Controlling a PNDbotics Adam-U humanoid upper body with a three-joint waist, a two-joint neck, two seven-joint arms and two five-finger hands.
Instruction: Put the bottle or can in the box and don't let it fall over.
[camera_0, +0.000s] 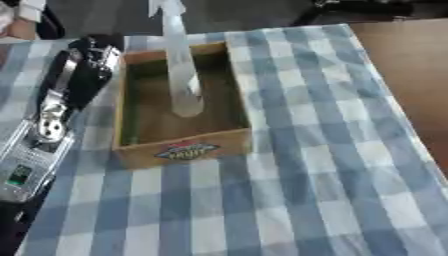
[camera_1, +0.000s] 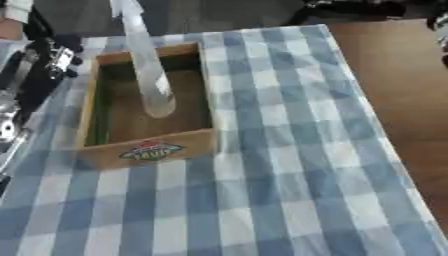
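1. A clear bottle (camera_0: 181, 65) stands up inside the wooden box (camera_0: 184, 150), near the middle.
2. The box sits on a blue checked cloth (camera_0: 332, 165).
3. The left hand (camera_0: 92, 55) is at 9 o'clock from the box, just outside its wall; I cannot tell how its fingers are.
4. The right hand only just shows, at the right edge of my right eye's view.

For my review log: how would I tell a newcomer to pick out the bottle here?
Find the blue-and-white checked tablecloth, then the open wooden box with a colourful label on its near wall. Standing upright inside is a tall, slim, clear plastic bottle, the only thing in the box, taller than its walls.
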